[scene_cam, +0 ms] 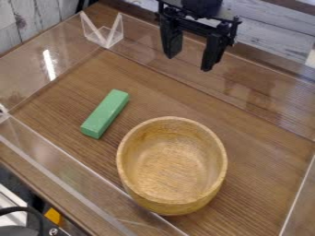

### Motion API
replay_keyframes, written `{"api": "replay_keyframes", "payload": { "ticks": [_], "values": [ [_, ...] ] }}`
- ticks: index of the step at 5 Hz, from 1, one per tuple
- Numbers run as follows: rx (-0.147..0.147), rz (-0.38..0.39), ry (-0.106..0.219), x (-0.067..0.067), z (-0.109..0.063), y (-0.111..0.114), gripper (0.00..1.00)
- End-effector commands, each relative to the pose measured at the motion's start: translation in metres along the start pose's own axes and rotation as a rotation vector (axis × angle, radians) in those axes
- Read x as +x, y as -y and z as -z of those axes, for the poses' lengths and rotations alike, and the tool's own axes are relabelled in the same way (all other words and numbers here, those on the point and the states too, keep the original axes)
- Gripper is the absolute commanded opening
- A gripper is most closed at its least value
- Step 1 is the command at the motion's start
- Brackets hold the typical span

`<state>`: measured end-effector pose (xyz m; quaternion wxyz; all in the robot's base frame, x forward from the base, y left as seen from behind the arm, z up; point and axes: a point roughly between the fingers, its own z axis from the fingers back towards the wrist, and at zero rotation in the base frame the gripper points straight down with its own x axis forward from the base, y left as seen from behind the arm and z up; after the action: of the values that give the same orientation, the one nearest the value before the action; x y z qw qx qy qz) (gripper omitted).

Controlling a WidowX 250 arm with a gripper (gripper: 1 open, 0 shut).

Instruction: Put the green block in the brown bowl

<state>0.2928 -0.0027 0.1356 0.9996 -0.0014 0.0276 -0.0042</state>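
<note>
A green block [106,113] lies flat on the wooden table, left of centre, its long side running diagonally. Just to its right and nearer the front sits the brown bowl [172,163], round, light tan, with nothing inside. My gripper [194,51] hangs at the back of the table, above and well behind both objects, pointing down. Its two black fingers [171,42] stand apart with nothing between them.
Clear acrylic walls [50,147] run around the table on the left, front and right. A small clear triangular stand [103,29] sits at the back left. A pale plank wall is behind the arm.
</note>
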Motion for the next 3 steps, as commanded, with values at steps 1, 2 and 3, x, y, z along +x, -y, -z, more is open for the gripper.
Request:
{"api": "replay_keyframes", "payload": {
  "ticks": [1,2,3],
  "values": [
    [0.000,0.031,-0.017,-0.001,-0.004,0.000,1.00],
    [0.000,-0.006,-0.023,-0.020,0.005,-0.020,1.00],
    [0.006,-0.041,-0.009,-0.044,0.010,-0.047,1.00]
  ]
}}
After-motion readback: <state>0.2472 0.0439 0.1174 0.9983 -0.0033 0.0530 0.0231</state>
